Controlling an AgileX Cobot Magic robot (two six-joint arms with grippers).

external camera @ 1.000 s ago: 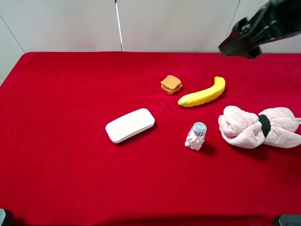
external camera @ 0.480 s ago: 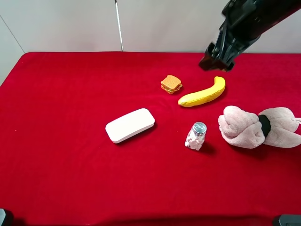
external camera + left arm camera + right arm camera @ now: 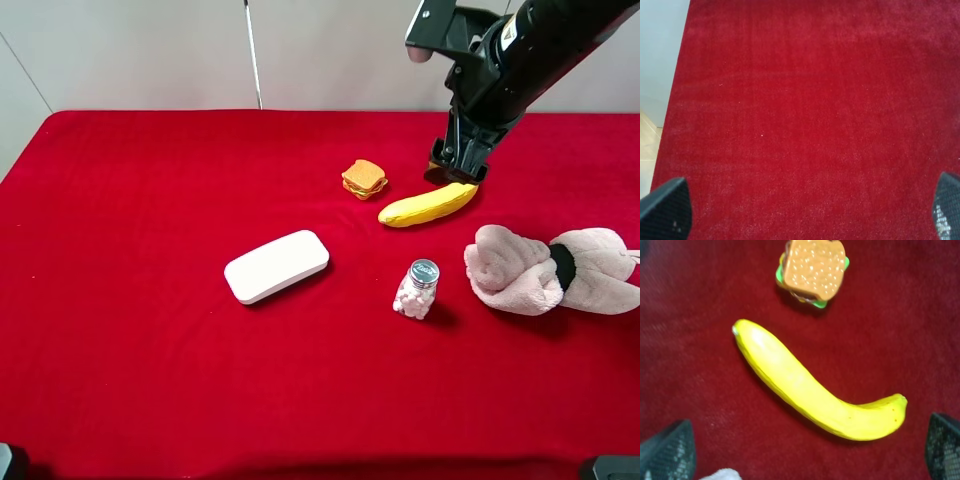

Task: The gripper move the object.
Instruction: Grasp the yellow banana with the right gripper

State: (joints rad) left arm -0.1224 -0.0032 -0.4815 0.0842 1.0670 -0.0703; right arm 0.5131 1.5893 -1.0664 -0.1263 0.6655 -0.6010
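The yellow banana (image 3: 428, 204) lies on the red cloth right of centre, curved, with its upper right end under my right gripper (image 3: 456, 171). That gripper hangs well above that end with the jaws open. In the right wrist view the banana (image 3: 810, 385) lies between the two wide-spread black fingers, and the right gripper (image 3: 807, 444) holds nothing. My left gripper (image 3: 806, 207) is open over bare red cloth and is empty. It does not show in the exterior high view.
A small orange sandwich toy (image 3: 364, 179) sits just left of the banana, seen also in the right wrist view (image 3: 813, 269). A white case (image 3: 277, 266) lies at centre. A small jar of white pieces (image 3: 417, 289) and a pink plush (image 3: 550, 270) are near the banana.
My right arm has swung from the upper right down and to the left, lowering its gripper over the banana's right end. The banana and other things have not moved.
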